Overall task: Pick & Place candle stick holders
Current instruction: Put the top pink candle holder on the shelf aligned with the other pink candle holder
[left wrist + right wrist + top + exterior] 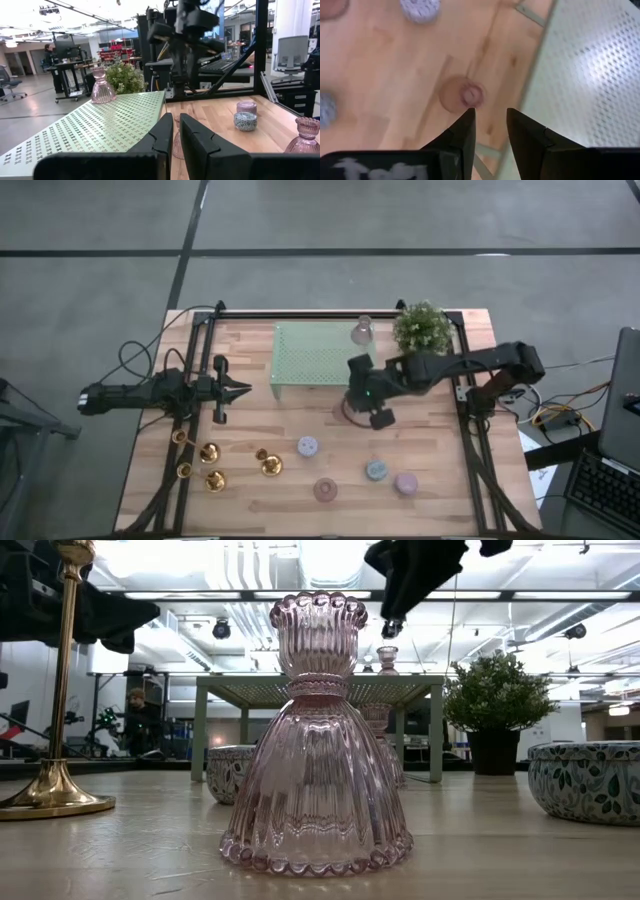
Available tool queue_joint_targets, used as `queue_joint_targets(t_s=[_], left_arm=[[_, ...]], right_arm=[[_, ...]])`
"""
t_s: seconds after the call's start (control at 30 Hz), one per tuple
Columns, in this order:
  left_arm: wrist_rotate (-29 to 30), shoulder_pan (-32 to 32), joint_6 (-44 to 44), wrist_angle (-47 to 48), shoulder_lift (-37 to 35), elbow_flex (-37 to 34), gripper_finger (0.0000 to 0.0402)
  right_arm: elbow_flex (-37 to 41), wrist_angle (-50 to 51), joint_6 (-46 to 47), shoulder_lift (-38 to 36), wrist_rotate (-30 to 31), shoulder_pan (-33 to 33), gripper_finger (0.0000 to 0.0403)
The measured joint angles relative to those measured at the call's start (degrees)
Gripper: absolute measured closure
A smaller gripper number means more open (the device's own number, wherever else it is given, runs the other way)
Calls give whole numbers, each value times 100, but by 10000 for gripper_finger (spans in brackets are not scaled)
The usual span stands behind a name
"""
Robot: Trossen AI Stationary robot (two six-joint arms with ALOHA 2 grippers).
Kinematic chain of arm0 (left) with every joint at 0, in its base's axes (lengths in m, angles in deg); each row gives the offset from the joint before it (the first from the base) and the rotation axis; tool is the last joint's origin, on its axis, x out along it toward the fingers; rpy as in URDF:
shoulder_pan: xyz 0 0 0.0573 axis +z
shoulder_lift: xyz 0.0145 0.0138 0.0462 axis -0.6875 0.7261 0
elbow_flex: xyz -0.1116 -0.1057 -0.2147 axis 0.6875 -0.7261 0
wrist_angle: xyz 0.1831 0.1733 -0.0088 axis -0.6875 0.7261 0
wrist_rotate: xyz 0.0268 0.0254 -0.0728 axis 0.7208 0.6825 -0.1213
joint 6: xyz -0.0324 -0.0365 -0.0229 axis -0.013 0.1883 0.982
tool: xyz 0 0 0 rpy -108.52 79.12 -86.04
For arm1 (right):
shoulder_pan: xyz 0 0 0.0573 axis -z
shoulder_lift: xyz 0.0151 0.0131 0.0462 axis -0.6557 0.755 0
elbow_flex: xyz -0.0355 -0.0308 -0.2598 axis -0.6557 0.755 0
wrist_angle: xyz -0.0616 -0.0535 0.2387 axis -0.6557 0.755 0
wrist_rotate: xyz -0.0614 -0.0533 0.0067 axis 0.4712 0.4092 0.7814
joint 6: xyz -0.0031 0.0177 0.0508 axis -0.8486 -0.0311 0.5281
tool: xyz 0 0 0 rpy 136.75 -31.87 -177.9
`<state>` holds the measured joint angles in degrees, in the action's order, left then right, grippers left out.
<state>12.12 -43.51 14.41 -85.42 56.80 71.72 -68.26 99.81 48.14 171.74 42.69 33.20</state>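
Note:
A pink ribbed glass candle stick holder (462, 95) stands upright on its flared base mid-table (344, 412), small in the low view (315, 740). My right gripper (490, 120) hovers above it (378, 418), slanting down, open, with nothing between its fingers. A second pink holder (362, 330) stands on the green perforated shelf (310, 360). A third (325, 490) stands near the front edge. Several gold candle stick holders (212, 465) stand at the front left. My left gripper (240, 390) rests shut at the table's left (176, 127).
A potted plant (422, 328) stands at the back right beside the shelf. Squat round candles stand near the front: lilac (308, 446), blue (376, 470) and pink (405, 483). Black rails run along the table's left and right sides (470, 430).

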Motion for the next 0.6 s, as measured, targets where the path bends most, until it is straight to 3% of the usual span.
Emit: queue_joint_targets(t_s=[0.6], left_arm=[[-2,2,2,2,2,0,364]], right_arm=[[1214,-1600,161,194,43,-210,273]])
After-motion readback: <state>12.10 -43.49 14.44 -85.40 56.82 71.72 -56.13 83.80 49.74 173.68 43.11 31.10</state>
